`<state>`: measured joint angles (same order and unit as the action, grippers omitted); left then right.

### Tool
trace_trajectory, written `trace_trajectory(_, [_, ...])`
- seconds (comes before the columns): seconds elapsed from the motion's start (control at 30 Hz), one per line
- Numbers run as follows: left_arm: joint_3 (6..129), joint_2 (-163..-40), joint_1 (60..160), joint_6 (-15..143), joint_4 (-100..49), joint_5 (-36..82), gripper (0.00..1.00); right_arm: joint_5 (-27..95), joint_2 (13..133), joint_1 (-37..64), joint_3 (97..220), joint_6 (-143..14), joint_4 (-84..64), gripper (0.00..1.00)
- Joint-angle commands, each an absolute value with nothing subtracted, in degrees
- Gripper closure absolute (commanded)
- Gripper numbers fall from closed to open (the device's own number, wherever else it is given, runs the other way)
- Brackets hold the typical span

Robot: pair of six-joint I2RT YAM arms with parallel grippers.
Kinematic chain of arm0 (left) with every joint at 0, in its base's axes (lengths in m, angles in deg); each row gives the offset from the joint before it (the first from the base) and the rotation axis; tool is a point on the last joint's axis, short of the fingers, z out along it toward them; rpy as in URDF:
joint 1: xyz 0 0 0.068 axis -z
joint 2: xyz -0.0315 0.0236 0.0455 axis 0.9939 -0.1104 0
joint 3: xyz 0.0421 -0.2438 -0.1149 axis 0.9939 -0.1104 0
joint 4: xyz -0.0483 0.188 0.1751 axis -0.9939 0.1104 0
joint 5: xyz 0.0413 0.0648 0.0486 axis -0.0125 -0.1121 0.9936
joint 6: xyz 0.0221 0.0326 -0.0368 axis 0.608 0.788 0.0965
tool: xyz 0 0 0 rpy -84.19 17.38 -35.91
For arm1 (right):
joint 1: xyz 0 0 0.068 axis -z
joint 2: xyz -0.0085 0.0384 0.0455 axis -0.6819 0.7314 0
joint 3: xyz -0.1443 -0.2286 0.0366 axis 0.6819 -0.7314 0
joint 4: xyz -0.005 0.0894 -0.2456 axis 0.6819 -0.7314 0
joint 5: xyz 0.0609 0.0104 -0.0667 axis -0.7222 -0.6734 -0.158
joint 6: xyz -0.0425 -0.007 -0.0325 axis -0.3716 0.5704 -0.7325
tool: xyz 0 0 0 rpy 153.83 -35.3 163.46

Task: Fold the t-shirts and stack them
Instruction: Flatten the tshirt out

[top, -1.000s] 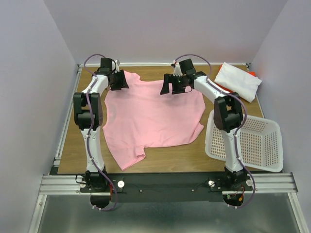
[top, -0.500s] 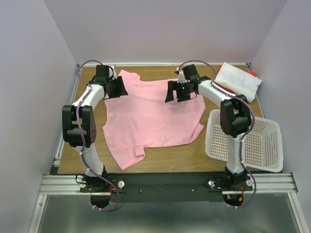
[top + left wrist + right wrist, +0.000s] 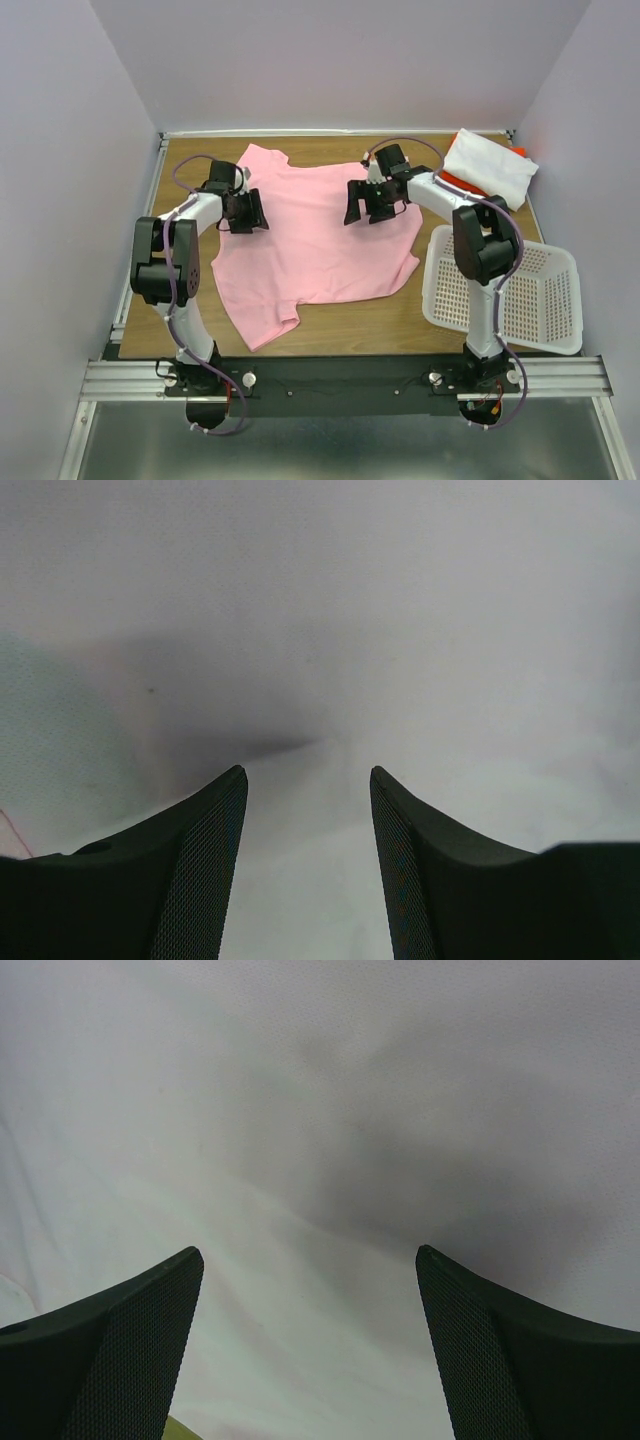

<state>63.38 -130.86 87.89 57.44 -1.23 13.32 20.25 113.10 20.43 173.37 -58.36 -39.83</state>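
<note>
Both empty, the half-open left end effector (image 3: 243,212) and wide-open right end effector (image 3: 364,204) hover over the spread light pink cloth t-shirt (image 3: 320,250), so the first fold looks pending and calls for pinching its far edge.

place: lab test cell — evidence: plain walls (image 3: 340,60) | aluminium rail (image 3: 130,378)

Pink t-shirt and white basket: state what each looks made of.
Pink t-shirt: soft matte cloth, probably a cotton knit; it lies limp on the table with wrinkles and a curled hem. White basket: rigid moulded plastic, by the look of it; even rows of holes, smooth rim.
</note>
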Motion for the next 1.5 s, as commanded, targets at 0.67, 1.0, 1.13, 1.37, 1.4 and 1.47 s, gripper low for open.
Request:
trace_trajectory(0.67, [82.5,-148.4,81.7,57.3,-0.4,13.0,0.40,20.9,129.3,20.0,197.3,-63.2,-47.6,0.07])
trace_trajectory(1.0, [90.2,-150.3,81.5,59.2,1.8,11.1,0.40,20.1,127.7,20.0,202.4,-62.1,-49.0,0.07])
trace_trajectory(1.13, [92.9,-150.0,81.5,60.6,3.5,11.5,0.40,20.8,123.4,20.1,201.9,-58.9,-49.3,0.07])
trace_trajectory(1.37, [94.1,-150.3,81.5,62.2,4.7,11.3,0.41,28.1,111.4,20.3,190.1,-53.3,-50.0,0.16])
trace_trajectory(1.4, [93.7,-150.0,81.5,62.5,4.6,11.2,0.41,29.9,108.2,20.7,185.4,-52.3,-50.0,0.17])
trace_trajectory(1.47, [93.3,-149.7,81.4,62.8,4.5,11.2,0.40,32.0,105.0,20.9,180.5,-50.9,-50.1,0.21])
